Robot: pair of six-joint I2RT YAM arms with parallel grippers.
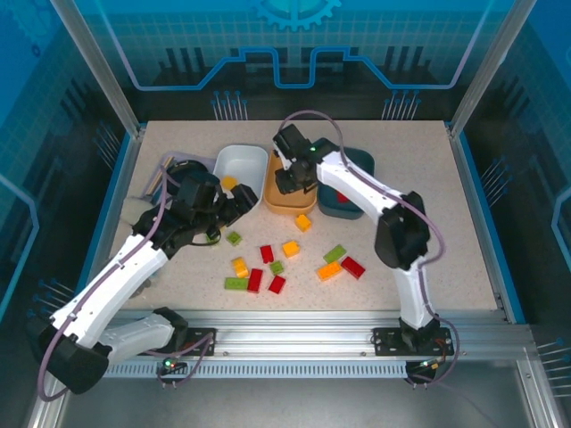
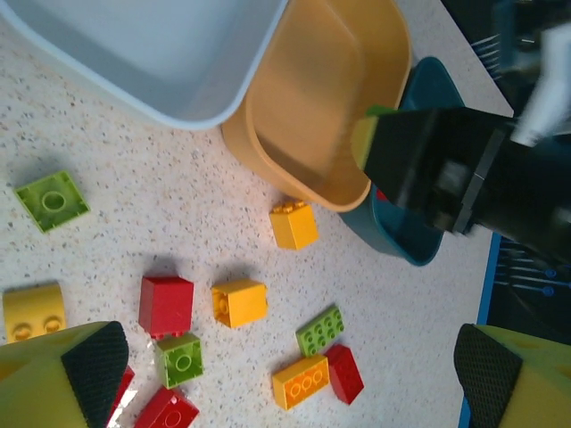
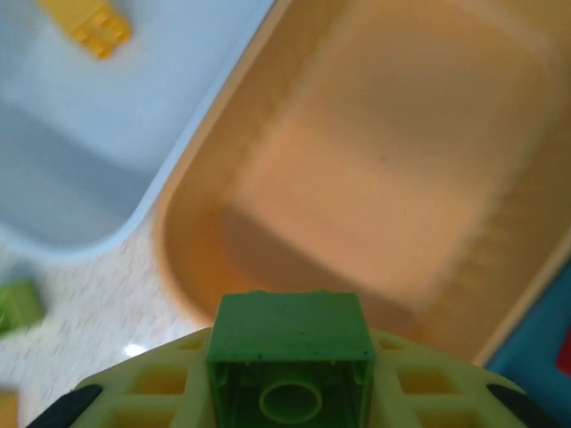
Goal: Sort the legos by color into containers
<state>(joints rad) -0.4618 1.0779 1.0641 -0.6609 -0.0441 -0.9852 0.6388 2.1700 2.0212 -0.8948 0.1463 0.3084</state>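
Observation:
My right gripper [image 1: 294,178] hangs over the orange container [image 1: 284,203], shut on a light green lego [image 3: 290,330] that sits between its yellow fingers [image 3: 161,392]. The white container [image 1: 243,162] to its left holds a yellow lego [image 3: 87,25]. To the right, the dark teal container [image 1: 339,211] is partly hidden by the right arm, with something red inside. My left gripper [image 1: 234,207] is open just in front of the white container, with nothing between its pads [image 2: 89,370]. Several red, green and orange-yellow legos [image 1: 267,254] lie loose on the table in front of the containers.
The speckled table [image 1: 428,232] has bare room at the right. A yellow lego [image 1: 303,222] lies close to the orange container's front rim. Metal frame posts and blue panels wall in the table's sides and back.

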